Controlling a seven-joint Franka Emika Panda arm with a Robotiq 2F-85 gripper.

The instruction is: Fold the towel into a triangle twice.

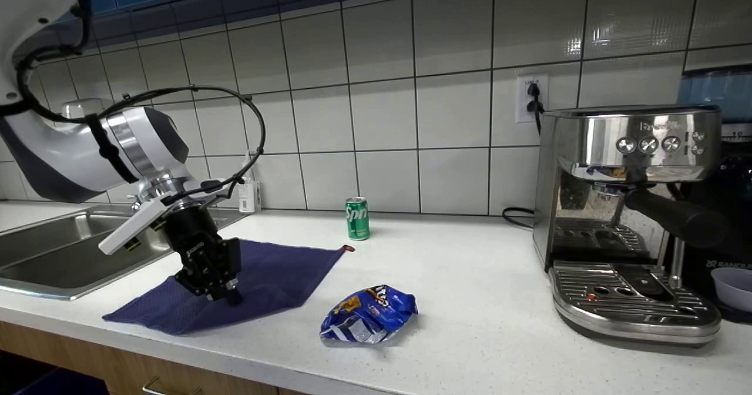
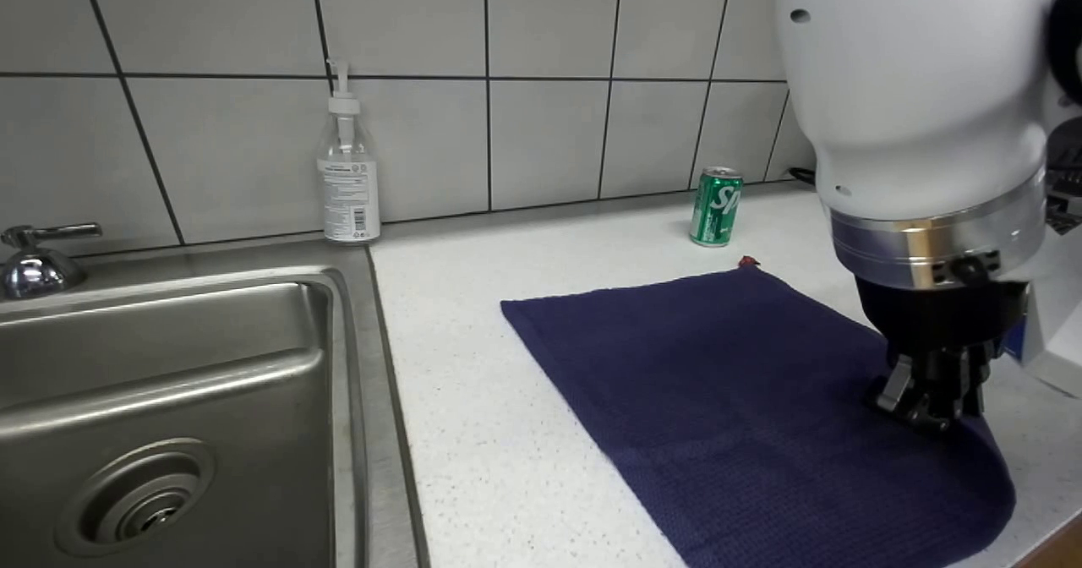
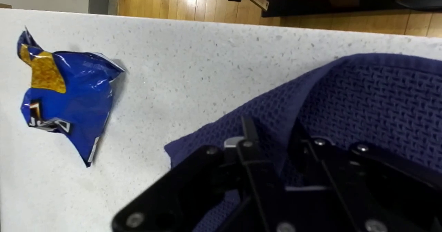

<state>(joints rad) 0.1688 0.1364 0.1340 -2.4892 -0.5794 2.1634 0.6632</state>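
Towel (image 2: 718, 382) lies under the claw (image 3: 273, 135), between its fingers (image 3: 250, 132).

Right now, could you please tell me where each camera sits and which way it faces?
An exterior view: in front of the counter, facing the wall and coffee machine; arm and hand at left.
An exterior view: by the sink, facing the same wall; arm and hand at right.
Wrist view: on the arm, looking down at the towel and packet, floor beyond; the hand's fingers show.
Both exterior views share the towel, sink and can.
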